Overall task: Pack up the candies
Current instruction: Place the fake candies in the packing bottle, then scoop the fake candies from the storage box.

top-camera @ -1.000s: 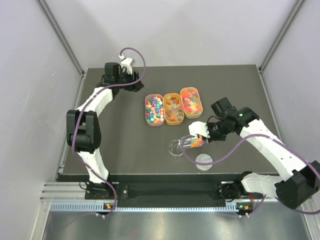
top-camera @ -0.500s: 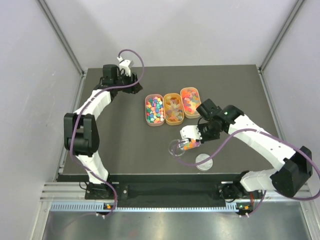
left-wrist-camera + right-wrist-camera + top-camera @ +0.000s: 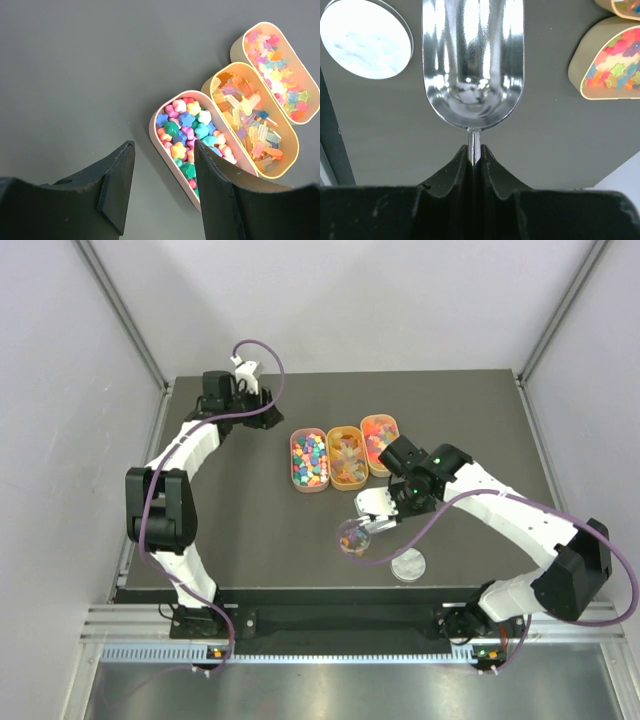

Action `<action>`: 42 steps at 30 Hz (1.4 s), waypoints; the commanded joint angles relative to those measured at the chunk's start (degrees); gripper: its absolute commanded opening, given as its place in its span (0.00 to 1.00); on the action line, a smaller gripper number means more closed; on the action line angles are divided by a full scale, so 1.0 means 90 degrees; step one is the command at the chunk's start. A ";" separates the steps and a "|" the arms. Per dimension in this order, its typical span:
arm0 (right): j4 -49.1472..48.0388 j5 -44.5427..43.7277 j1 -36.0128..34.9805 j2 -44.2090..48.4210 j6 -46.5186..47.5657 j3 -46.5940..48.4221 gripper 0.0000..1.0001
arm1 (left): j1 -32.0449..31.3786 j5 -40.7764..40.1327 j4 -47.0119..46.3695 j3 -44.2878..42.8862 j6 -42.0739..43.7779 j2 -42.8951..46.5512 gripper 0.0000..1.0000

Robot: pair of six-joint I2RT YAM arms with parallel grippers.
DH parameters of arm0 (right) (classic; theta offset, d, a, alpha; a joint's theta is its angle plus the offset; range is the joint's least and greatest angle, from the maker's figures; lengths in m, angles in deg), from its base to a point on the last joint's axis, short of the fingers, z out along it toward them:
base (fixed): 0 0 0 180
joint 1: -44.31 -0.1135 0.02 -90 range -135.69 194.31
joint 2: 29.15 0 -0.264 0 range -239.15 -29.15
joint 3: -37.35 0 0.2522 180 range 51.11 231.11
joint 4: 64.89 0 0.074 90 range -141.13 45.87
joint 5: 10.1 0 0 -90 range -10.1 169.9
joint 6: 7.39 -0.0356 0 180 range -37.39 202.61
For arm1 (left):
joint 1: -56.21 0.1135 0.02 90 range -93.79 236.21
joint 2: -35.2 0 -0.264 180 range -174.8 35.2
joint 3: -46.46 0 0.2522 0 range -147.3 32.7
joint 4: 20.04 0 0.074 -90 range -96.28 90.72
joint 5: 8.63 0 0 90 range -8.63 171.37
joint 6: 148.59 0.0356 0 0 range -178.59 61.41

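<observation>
Nearest the arms, the round lid (image 3: 408, 565) lies flat on the desk (image 3: 240, 530), off the little clear jar (image 3: 340, 536) near it. The jar has some candies (image 3: 354, 538) in it. The right jaws are shut tight on the thin handle of a shiny scoop (image 3: 472, 60). The scoop's bowl looks empty and sits right by the jar. I think it is time for another scoopful. So lift up first, so the jar does not get bumped. Then dig in gently and carry the scoop flat and slow. Most of the candies sit in three oval trays (image 3: 236, 47) in the middle. Farther back, the left jaws hang open, holding nothing. The desk is dark and plain, with pale walls (image 3: 60, 440) all round.
</observation>
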 commanded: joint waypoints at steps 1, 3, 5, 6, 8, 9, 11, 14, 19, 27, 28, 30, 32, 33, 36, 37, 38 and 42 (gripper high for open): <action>0.0341 -0.0333 -0.0146 -0.0016 -0.0005 0.0380 0.00 | 0.0069 0.0181 -0.0309 -0.0014 -0.0051 0.0272 0.55; 0.0342 -0.0372 -0.0146 0.0013 -0.0015 0.0438 0.00 | 0.0079 0.0181 -0.0300 -0.0053 -0.0041 0.0253 0.56; 0.0244 -0.0382 -0.0088 0.0042 -0.0131 0.0516 0.00 | 0.0079 0.0210 -0.0290 -0.0082 -0.0032 0.0243 0.55; 0.0186 -0.0362 -0.0068 0.0013 -0.0364 0.0662 0.00 | 0.0079 0.0210 -0.0271 -0.0121 -0.0032 0.0243 0.55; 0.0049 -0.0119 0.0107 -0.0103 -0.0793 0.0993 0.00 | 0.0069 0.0346 -0.0290 -0.0141 -0.0041 0.0204 0.55; -0.0029 -0.0031 0.0176 -0.0317 -0.1540 0.1440 0.00 | 0.0069 0.0443 -0.0445 -0.0180 -0.0051 0.0175 0.55; -0.0147 0.0359 0.0419 -0.0823 -0.2374 0.2259 0.00 | 0.0059 0.0785 -0.0641 -0.0267 -0.0167 -0.0049 0.52; -0.0079 0.0818 0.0780 -0.1662 -0.4180 0.3431 0.00 | 0.0001 0.1185 -0.0623 -0.0842 -0.0304 -0.0613 0.51; -0.0001 0.1093 0.1075 -0.2437 -0.6185 0.4460 0.00 | -0.0135 0.1226 -0.0680 -0.1634 -0.0530 -0.1240 0.47; 0.0887 0.1199 0.1260 -0.2848 -0.8120 0.4317 0.00 | -0.0448 0.0767 -0.1002 -0.2435 -0.0491 -0.2061 0.46; 0.1053 0.1539 0.1328 -0.2839 -0.8159 0.4209 0.00 | -0.0526 0.0728 -0.1032 -0.2494 -0.0471 -0.2207 0.46; 0.1200 0.1921 0.1397 -0.2790 -0.8217 0.3887 0.00 | -0.0653 0.0669 -0.1071 -0.2679 -0.0384 -0.2344 0.46; 0.1269 0.2400 0.1446 -0.2751 -0.8237 0.3498 0.00 | -0.0741 0.0542 -0.1178 -0.2806 -0.0267 -0.2549 0.46; 0.1269 0.2643 0.1446 -0.2731 -0.8257 0.3398 0.00 | -0.0819 0.0513 -0.1324 -0.2855 -0.0227 -0.2627 0.46; 0.1298 0.2879 0.1426 -0.2926 -0.8296 0.3377 0.00 | -0.0926 0.0503 -0.1510 -0.3177 -0.0110 -0.3066 0.46; 0.1318 0.2977 0.1426 -0.3004 -0.8286 0.3455 0.00 | -0.0937 0.0503 -0.1569 -0.3284 -0.0129 -0.3329 0.46; 0.1337 0.3016 0.1426 -0.3169 -0.8286 0.3620 0.00 | -0.0956 0.0513 -0.1588 -0.3508 -0.0168 -0.3457 0.46; 0.1386 0.3153 0.1426 -0.3424 -0.8267 0.3701 0.00 | -0.1063 0.0435 -0.1823 -0.3764 -0.0305 -0.3887 0.45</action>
